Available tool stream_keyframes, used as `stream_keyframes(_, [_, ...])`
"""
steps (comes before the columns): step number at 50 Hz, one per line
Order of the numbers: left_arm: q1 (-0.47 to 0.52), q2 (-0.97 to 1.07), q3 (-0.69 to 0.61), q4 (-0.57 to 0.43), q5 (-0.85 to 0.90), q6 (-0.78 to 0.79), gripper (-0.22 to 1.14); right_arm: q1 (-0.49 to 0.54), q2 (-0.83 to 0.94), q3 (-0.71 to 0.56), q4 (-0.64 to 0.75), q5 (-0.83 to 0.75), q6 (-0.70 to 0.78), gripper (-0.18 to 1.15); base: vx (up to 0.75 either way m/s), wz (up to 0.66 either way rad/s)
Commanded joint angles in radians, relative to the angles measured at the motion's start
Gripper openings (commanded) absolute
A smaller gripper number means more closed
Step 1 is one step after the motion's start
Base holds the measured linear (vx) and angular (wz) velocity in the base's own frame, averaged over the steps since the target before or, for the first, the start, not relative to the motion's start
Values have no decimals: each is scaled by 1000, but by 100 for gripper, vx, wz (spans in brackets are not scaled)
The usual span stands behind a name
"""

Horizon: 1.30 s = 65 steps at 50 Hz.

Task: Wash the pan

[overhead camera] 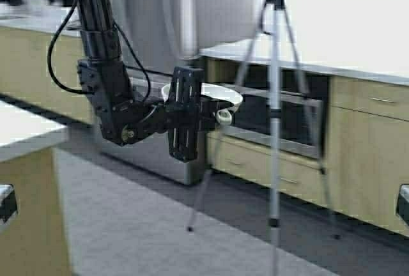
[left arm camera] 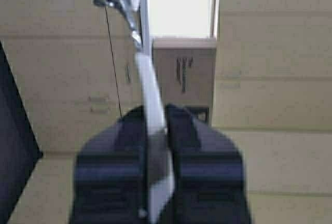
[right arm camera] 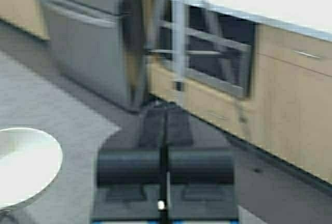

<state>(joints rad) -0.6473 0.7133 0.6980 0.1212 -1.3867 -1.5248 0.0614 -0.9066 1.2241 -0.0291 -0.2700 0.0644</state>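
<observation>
My left gripper [overhead camera: 209, 111] is shut on the short handle [left arm camera: 153, 125] of the cream-white pan [overhead camera: 220, 92] and holds it in the air, in front of the kitchen counter. In the left wrist view the handle runs edge-on between the two dark fingers [left arm camera: 119, 146], and the left gripper [left arm camera: 154, 116] is clamped on it. The pan's bowl is partly hidden behind the gripper in the high view. My right gripper [right arm camera: 165, 112] is shut and empty, well above the floor.
A camera tripod [overhead camera: 275, 103] stands on the floor just right of the pan. Behind are a steel refrigerator [overhead camera: 150, 151], an under-counter oven [overhead camera: 281, 119] and wooden cabinets [overhead camera: 370, 154]. A counter corner [overhead camera: 25, 138] is at near left. The white round object [right arm camera: 26, 164] beside the right gripper is the pan.
</observation>
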Motion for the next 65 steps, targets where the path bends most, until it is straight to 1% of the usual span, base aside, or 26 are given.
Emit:
stream_keyframes(1, [-3, -54, 3, 3, -35, 20, 2, 0, 3, -15, 0, -9, 2, 6, 12, 58])
stream_keyframes(7, [-3, -54, 12, 3, -57, 20, 2, 2, 3, -18, 0, -18, -2, 6, 11, 55])
stream_keyframes(31, [0, -78, 20, 0, -64, 17, 2, 0, -11, -14, 0, -23, 0, 6, 10, 60])
stream_keyframes(47, [2, -92, 48, -8, -64, 17, 2, 2, -9, -20, 0, -23, 0, 6, 9, 57])
stream_keyframes(56, [26, -86, 64, -11, -64, 17, 2, 2, 2, -25, 0, -23, 0, 6, 8, 38])
stream_keyframes(65, [80, -78, 92, 0, -66, 17, 2, 2, -8, -18, 0, -23, 3, 6, 9, 31])
